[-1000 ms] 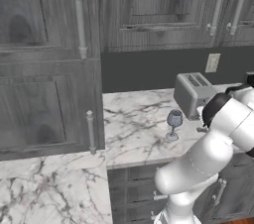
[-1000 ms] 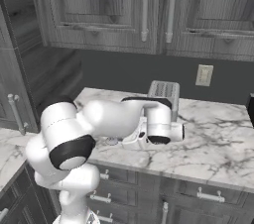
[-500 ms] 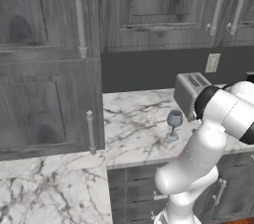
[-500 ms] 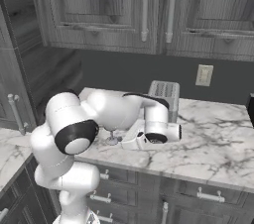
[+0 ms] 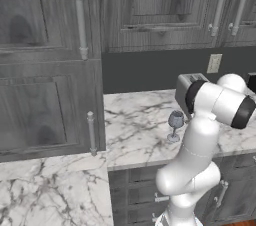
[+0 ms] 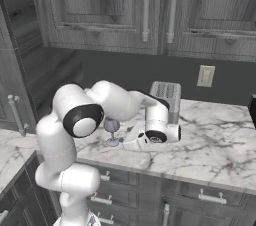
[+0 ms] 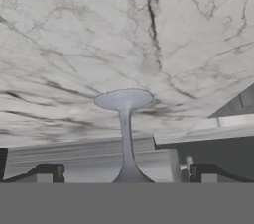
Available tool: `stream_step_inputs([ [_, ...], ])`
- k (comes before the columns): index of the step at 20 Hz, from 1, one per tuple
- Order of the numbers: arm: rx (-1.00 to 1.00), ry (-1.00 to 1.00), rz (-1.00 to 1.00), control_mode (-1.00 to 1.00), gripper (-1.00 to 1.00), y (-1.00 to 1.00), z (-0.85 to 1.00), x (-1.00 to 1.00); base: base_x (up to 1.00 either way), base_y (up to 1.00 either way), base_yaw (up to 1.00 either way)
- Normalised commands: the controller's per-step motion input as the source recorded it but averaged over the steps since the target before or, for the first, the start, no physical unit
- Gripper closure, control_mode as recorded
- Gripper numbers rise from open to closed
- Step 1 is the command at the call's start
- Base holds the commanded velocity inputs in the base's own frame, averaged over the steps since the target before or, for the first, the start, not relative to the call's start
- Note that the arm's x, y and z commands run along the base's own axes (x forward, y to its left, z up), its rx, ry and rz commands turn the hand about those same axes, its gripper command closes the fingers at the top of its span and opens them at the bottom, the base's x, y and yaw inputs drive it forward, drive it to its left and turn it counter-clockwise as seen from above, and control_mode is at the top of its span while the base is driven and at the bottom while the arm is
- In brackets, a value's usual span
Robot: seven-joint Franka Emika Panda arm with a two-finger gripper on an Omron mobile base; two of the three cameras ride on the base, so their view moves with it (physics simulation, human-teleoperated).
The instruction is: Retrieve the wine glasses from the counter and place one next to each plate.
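The wine glass (image 5: 175, 125) stands upright on the counter (image 5: 135, 125), its round foot flat on the marble, at about 8 o'clock from the toaster (image 6: 166, 100) and just beside it. In the hand view the glass (image 7: 125, 134) appears inverted, foot up and stem running down between the two dark fingers (image 7: 45, 172), which sit far apart on either side of the stem, touching nothing. The gripper (image 6: 131, 142) lies low over the counter, just beside the glass at its 4 o'clock in the right base view.

The step in hand looks like the approach to a grasp. To do it well, the hand should keep the stem centred, advance until the fingers bracket the stem or lower bowl, then close gently. The glass is top-heavy on a narrow foot, so a sideways nudge could tip it toward the toaster.
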Motion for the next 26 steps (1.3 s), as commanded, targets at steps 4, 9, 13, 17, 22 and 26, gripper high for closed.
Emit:
stream_step_inputs([
  [4, 0.0, 0.0, 0.0, -1.0, -1.0, 0.05, -0.17, 0.15, 0.0, 0.0, 0.0],
  [9, 0.0, 0.0, 0.0, -1.0, -1.0, 0.08, -0.13, 0.17, 0.0, 0.0, 0.0],
  [13, 0.0, 0.0, 0.0, -1.0, -1.0, 0.15, -0.13, 0.14, 0.0, 0.0, 0.0],
  [17, 0.0, 0.0, 0.0, -1.0, -1.0, 0.22, -0.1, 0.02, 0.0, 0.0, 0.0],
  [22, 0.0, 0.0, 0.0, -1.0, -1.0, 0.26, -0.02, 0.0, 0.0, 0.0, 0.0],
  [26, 0.0, 0.0, 0.0, -1.0, -1.0, 0.23, 0.0, 0.0, 0.0, 0.0, 0.0],
])
